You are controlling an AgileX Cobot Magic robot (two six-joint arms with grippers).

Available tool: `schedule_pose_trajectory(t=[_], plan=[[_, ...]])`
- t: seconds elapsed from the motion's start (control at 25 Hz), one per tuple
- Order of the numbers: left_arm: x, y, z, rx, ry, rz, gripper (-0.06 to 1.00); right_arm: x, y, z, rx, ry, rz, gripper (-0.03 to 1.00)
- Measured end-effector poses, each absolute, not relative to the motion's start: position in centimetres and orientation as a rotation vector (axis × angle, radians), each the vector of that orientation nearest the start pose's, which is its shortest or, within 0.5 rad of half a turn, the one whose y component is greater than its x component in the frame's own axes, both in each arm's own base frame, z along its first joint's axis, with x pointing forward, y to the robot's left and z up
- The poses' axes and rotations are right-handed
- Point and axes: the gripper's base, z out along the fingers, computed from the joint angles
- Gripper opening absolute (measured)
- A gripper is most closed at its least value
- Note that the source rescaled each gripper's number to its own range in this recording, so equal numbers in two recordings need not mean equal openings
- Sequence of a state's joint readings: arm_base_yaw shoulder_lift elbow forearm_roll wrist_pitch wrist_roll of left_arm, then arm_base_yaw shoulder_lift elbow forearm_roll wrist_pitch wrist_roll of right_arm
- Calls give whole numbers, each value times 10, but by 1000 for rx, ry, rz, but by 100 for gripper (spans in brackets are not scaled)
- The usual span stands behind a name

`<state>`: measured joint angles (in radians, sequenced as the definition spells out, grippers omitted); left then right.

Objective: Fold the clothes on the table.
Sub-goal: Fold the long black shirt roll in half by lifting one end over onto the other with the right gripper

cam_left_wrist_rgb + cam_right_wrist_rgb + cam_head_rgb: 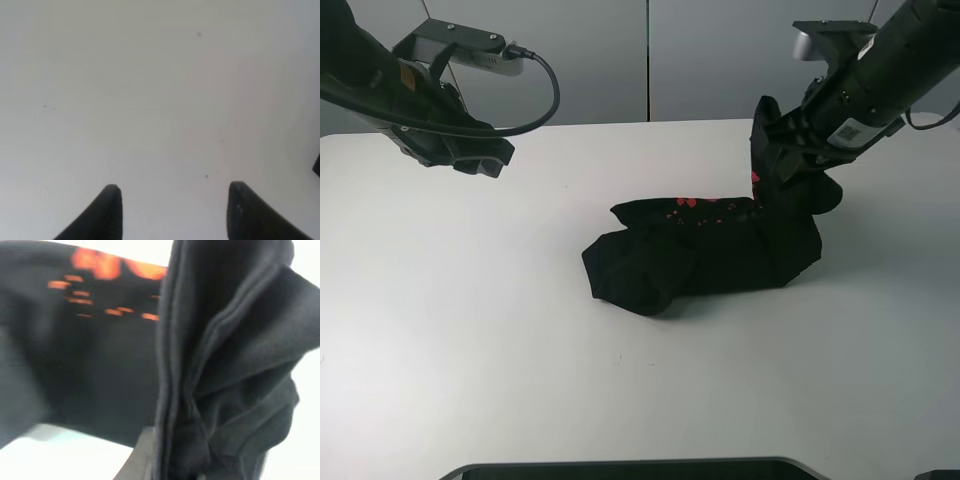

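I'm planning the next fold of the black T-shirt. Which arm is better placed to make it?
Right, most likely. The right end effector grips a bunched edge of the black T-shirt, raised above the table. The left end effector hangs open over bare table, apart from the cloth.

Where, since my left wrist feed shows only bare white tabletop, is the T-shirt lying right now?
Observer: The black T-shirt lies bunched near the middle of the table, well to the right of the left gripper in the high view.
Operator: Is the other arm on it?
Observer: Yes. The right gripper is shut on the shirt's right end and holds a flap of cloth raised off the tabletop.
Operator: Any print showing?
Observer: Along the shirt's far edge, red characters show.
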<state>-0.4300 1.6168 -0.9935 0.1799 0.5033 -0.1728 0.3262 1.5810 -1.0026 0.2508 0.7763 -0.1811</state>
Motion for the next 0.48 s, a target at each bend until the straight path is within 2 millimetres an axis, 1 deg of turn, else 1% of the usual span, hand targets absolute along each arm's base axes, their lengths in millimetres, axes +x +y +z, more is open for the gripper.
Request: schedule_pose_trajectory(t=[0.28, 0.36, 0.48], plan=[[298, -128, 216, 505, 2548, -49, 60, 263, 159, 222, -660, 2722, 419, 12], [298, -128, 216, 505, 2548, -49, 60, 263, 168, 217, -663, 2715, 445, 12], [298, -128, 216, 505, 2548, -49, 60, 266, 177, 201, -639, 2750, 473, 12]])
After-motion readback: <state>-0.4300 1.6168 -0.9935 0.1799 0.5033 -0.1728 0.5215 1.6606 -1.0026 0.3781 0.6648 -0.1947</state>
